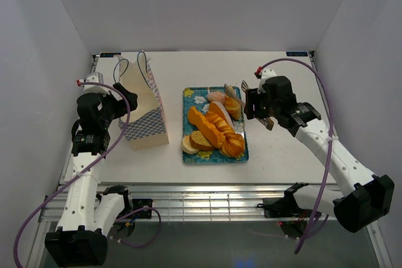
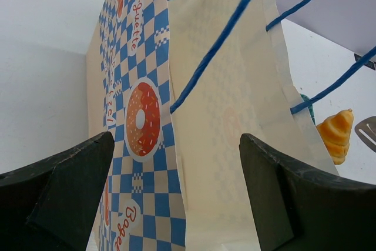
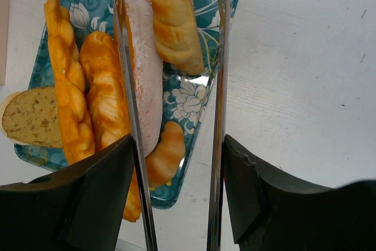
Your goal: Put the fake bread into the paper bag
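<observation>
The fake bread [image 1: 213, 130] lies heaped on a teal floral tray [image 1: 188, 95]: twisted loaves, slices, a croissant. My right gripper [image 1: 254, 105] is part open, holding metal tongs [image 1: 233, 94] that reach over the tray's far right corner. In the right wrist view the gripper [image 3: 177, 142] presses both tong arms [image 3: 220, 57], and a tan twisted loaf [image 3: 173, 22] lies between their spread tips on the tray [image 3: 200, 95]. The paper bag [image 1: 146, 117] stands upright left of the tray. My left gripper [image 1: 125, 100] is open at the bag's left side; the bag [image 2: 223, 116] fills the view between its fingers [image 2: 176, 139].
A croissant [image 2: 336, 136] and a tong tip [image 2: 367, 127] show past the bag's edge in the left wrist view. White walls enclose the table on three sides. A slotted metal rail [image 1: 207, 202] runs along the near edge between the arm bases.
</observation>
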### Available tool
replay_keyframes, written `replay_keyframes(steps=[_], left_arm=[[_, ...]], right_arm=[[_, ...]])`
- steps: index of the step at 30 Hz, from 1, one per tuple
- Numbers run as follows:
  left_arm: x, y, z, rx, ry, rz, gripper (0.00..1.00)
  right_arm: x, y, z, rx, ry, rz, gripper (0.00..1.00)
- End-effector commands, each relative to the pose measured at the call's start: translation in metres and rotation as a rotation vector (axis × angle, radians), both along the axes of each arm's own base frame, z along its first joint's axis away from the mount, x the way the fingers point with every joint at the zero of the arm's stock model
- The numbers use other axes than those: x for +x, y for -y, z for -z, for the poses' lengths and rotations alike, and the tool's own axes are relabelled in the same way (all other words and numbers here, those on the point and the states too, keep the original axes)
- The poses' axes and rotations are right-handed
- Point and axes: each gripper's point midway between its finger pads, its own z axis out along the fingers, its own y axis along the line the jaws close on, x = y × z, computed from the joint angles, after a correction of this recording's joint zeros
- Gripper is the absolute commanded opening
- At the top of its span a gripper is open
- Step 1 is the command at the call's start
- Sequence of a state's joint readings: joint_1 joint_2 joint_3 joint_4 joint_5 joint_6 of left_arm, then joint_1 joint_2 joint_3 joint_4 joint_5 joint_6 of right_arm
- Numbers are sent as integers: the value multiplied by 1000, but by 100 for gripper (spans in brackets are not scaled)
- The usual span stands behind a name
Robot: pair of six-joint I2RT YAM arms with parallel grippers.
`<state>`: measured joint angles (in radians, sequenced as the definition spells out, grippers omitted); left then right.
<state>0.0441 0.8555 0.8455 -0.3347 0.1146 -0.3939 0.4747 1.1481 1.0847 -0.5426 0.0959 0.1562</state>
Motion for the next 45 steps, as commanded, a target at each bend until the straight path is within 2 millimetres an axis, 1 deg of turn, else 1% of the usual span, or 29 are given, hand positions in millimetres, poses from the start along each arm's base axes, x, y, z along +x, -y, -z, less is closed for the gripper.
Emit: replay_keyframes(steps=[1, 9, 11, 12, 14, 18, 19, 20, 22, 25, 28, 29, 31, 32, 35, 36, 38, 39, 41, 42, 45], left_arm=[[-2, -2, -1, 4, 12, -10, 98], [-2, -3, -2, 5, 12, -13, 98], [-1, -3, -1, 5, 9, -13, 98], [-1, -3, -1, 4, 10, -12, 98], [-1, -3, -1, 5, 10, -13, 98], [-2, -4, -2, 6, 13, -17, 98], [-2, -4, -2, 5, 13, -18, 98], [-2, -4, -3, 7, 15, -20, 98], [-2, -4, -3, 7, 15, -22, 98], [-2, -6, -2, 10, 11, -29, 98], [-2, -7, -2, 15, 12, -37, 98], [-2, -8, -2, 16, 11, -39, 98], [-2, -8, -3, 19, 15, -41, 98], [-2, -9, -2, 21, 13, -42, 98], [-3, -11, -4, 27, 22, -55, 98], [-3, -12, -3, 29, 19, -60, 98], [-5, -16, -6, 35, 26, -83, 98], [-6, -17, -7, 37, 29, -90, 98], [-8, -18, -11, 39, 43, -96, 98], [-8, -24, -11, 48, 42, -127, 98], [-11, -28, -15, 51, 60, -150, 98]], right_arm=[[17, -17, -16, 38, 73, -37, 64], [26, -30, 21, -17, 13, -35, 63], [28, -31, 27, -30, 4, -29, 60], [28, -32, 26, -32, 4, -25, 58], [30, -30, 27, -47, 5, -10, 50], [31, -23, 16, -56, 29, 22, 43], [31, -19, 13, -62, 38, 41, 38], [30, -17, 10, -60, 47, 47, 35], [29, -13, 5, -62, 60, 60, 32], [26, -11, -5, -52, 79, 63, 31], [22, -6, -19, -38, 103, 81, 29], [21, -5, -29, -23, 121, 89, 28], [18, -3, -41, -9, 142, 92, 28], [17, -2, -55, 7, 167, 95, 28], [10, -4, -79, 51, 209, 71, 28], [7, -9, -94, 76, 232, 31, 28], [1, -13, -113, 110, 267, -3, 29], [-2, -16, -128, 136, 291, -24, 29], [-7, -19, -146, 161, 319, -53, 29], [-11, -23, -160, 187, 338, -79, 29], [-20, -35, -181, 237, 363, -149, 29]])
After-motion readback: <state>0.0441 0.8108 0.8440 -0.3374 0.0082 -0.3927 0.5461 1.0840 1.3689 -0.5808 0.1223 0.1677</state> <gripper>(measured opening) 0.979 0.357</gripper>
